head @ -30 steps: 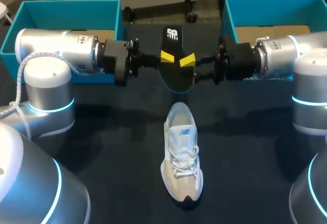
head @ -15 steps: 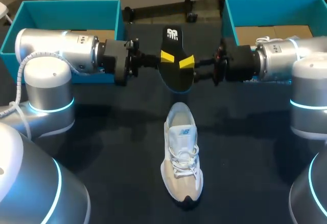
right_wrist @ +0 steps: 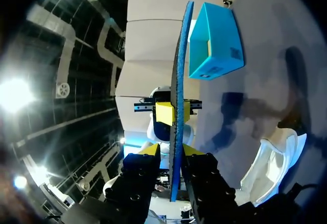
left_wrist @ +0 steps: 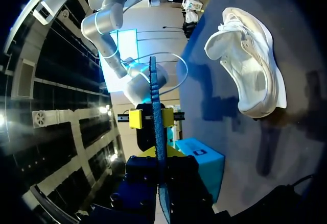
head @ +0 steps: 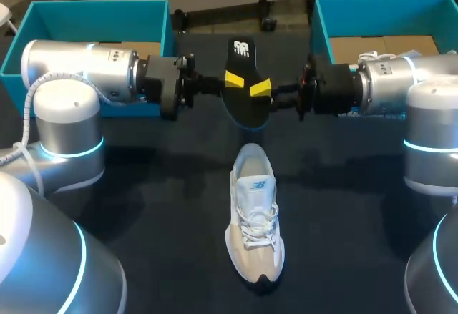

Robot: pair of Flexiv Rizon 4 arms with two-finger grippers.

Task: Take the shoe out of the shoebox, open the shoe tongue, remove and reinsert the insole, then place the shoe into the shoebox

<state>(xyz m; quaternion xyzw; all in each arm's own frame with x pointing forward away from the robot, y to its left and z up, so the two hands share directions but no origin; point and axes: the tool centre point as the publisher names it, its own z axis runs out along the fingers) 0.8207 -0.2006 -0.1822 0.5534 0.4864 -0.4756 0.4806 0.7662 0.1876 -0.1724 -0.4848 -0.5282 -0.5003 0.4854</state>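
Note:
A black insole (head: 248,110) hangs in the air over the table's far middle, between my two grippers. My left gripper (head: 235,79) comes in from the left and is shut on the insole's edge. From the right, my right gripper (head: 262,87) straddles the opposite edge, open, with a thin gap still showing. In the right wrist view the insole (right_wrist: 180,55) runs edge-on between the fingers of my right gripper (right_wrist: 172,157). The left wrist view shows the insole (left_wrist: 156,96) pinched in my left gripper (left_wrist: 159,157). The white and beige shoe (head: 254,221) lies on the table below, toe towards me.
One teal shoebox (head: 86,24) stands at the back left behind my left arm, another (head: 386,21) at the back right behind my right arm. Dark table surface (head: 164,214) lies on either side of the shoe.
My right gripper's fingers have drawn closer together around the insole's edge. The left gripper, the insole and the shoe have stayed where they were.

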